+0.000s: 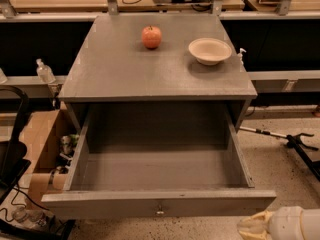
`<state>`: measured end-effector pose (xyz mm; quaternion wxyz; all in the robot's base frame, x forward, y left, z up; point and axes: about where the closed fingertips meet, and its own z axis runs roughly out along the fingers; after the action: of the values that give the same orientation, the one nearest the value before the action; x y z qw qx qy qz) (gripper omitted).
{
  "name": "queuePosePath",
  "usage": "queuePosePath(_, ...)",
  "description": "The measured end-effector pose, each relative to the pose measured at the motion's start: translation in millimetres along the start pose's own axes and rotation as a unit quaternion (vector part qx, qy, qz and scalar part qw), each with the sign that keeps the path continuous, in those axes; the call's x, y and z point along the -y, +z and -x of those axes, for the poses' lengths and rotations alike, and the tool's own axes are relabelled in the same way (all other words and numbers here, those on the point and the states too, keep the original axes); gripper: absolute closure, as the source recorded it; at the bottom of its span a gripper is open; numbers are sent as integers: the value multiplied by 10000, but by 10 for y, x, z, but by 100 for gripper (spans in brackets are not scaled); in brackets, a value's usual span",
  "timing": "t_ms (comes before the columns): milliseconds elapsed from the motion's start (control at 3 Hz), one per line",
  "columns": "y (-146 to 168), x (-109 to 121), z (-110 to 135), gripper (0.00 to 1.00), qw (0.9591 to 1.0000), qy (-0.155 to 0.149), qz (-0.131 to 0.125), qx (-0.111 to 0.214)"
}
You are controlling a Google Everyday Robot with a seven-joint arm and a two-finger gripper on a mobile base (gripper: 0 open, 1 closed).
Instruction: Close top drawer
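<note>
One gripper, mine: cream-coloured, low and just beyond the bench's front right corner, a little below the right end of the drawer front and apart from it; it is pressed together.
Top drawer: pulled far out from under the bench's front edge, as wide as the bench, its grey floor and side walls in plain view.
Knob: small, metal, at the centre of the drawer's front panel, well to the left of my gripper.
Bench: grey, flat-topped.
Bowl: pale, near the back right corner.
Apple: red, upright, near the back edge, left of the bowl and apart from it.
Cardboard box: on the floor off the left edge, beside the drawer's left wall.
Pump bottle: clear, past the back left corner.
</note>
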<state>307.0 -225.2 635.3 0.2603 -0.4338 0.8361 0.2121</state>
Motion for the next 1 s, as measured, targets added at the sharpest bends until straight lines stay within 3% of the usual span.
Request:
queuePosePath(333,294,131,6,100,9997,-56,204,93)
queuePosePath(667,451,429,173,100,9994,-246,239,84)
queuePosePath(1000,446,420,164,100,9994,-246,239,84)
